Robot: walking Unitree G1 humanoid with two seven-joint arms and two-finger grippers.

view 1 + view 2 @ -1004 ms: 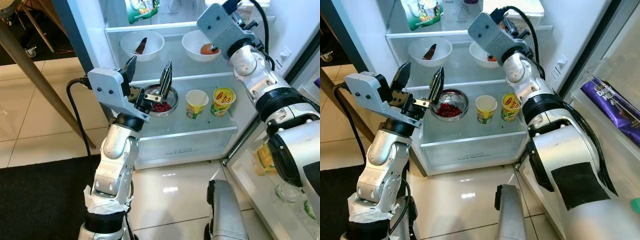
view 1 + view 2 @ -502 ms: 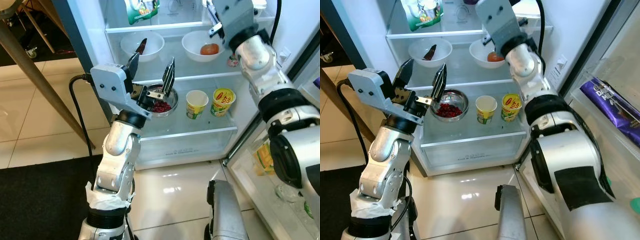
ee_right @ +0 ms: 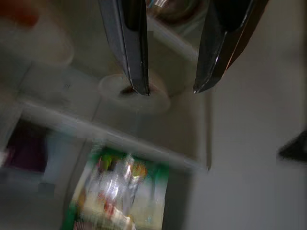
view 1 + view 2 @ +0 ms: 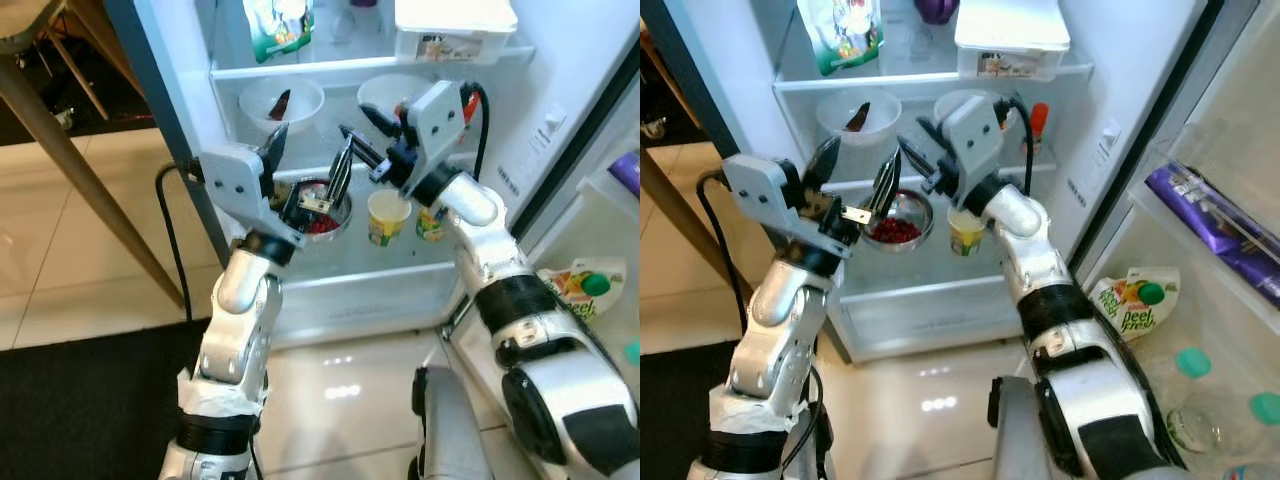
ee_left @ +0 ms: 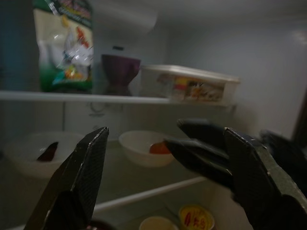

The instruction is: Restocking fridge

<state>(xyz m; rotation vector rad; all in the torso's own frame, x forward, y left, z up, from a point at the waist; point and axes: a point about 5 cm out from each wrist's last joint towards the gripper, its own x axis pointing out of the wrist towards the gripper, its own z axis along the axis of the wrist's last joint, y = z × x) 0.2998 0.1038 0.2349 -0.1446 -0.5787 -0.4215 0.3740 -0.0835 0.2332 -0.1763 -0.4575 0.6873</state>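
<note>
In front of the fridge (image 4: 560,90) shelves, both spread grippers, left (image 4: 308,165) and right (image 4: 362,133), crowd together (they might collide).

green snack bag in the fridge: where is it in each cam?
Left eye: green bag at top edge, on the upper shelf.
Right eye: top left, same shelf.
Left wrist: beside the purple cup.
Right wrist: blurred, on that shelf.
Shared landmark: white bowl one shelf below.
</note>
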